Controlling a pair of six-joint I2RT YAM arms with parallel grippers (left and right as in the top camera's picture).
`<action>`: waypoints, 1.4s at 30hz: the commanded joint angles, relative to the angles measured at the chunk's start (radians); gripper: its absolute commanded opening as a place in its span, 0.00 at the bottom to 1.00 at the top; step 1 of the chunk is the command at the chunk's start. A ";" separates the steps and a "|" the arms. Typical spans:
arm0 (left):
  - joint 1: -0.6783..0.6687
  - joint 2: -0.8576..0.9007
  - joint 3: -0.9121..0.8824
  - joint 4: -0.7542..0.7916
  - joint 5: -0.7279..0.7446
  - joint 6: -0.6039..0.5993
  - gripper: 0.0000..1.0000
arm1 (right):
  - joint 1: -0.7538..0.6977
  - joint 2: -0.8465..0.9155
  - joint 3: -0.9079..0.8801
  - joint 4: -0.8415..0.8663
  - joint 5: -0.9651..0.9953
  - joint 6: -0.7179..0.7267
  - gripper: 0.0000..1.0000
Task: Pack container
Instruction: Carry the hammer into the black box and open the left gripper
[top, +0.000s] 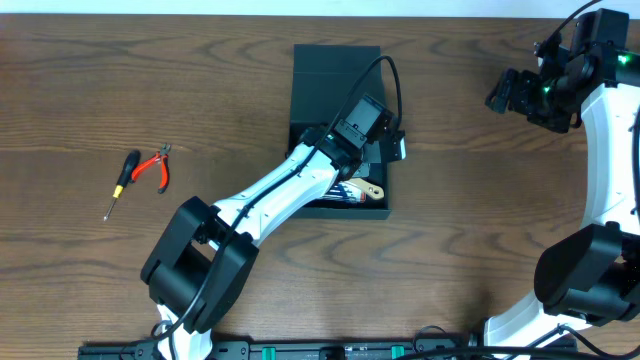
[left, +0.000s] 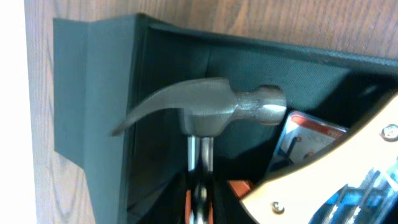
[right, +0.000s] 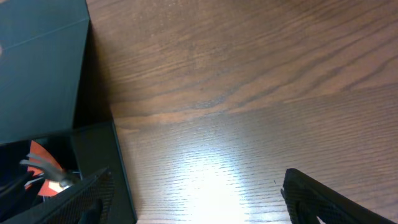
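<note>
The dark container (top: 335, 72) stands open at the table's middle, flap lid lying back. It also shows in the left wrist view (left: 93, 106) and the right wrist view (right: 43, 68). My left gripper (top: 388, 150) reaches inside it and is shut on the shaft of a steel claw hammer (left: 205, 106), head near the container's inner wall. In the left wrist view the jaws (left: 199, 205) clamp the shaft. My right gripper (top: 505, 92) is open and empty at the far right, over bare table in its wrist view (right: 196, 186).
Inside the container lie a light wooden-handled tool (left: 323, 168), a red and white pack (left: 305, 134) and something blue (left: 354, 199). A yellow-handled screwdriver (top: 122, 182) and red pliers (top: 155, 167) lie on the table at the left.
</note>
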 joint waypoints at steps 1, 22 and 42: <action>0.005 0.009 0.007 0.024 -0.023 0.002 0.40 | -0.002 0.006 -0.003 -0.001 -0.009 -0.010 0.87; 0.108 -0.435 0.013 -0.030 -0.169 -0.446 0.92 | -0.002 0.006 -0.003 -0.039 -0.008 -0.010 0.86; 0.123 -0.027 -0.001 -0.123 -0.100 -0.558 0.21 | -0.002 0.006 -0.003 -0.049 -0.008 -0.010 0.87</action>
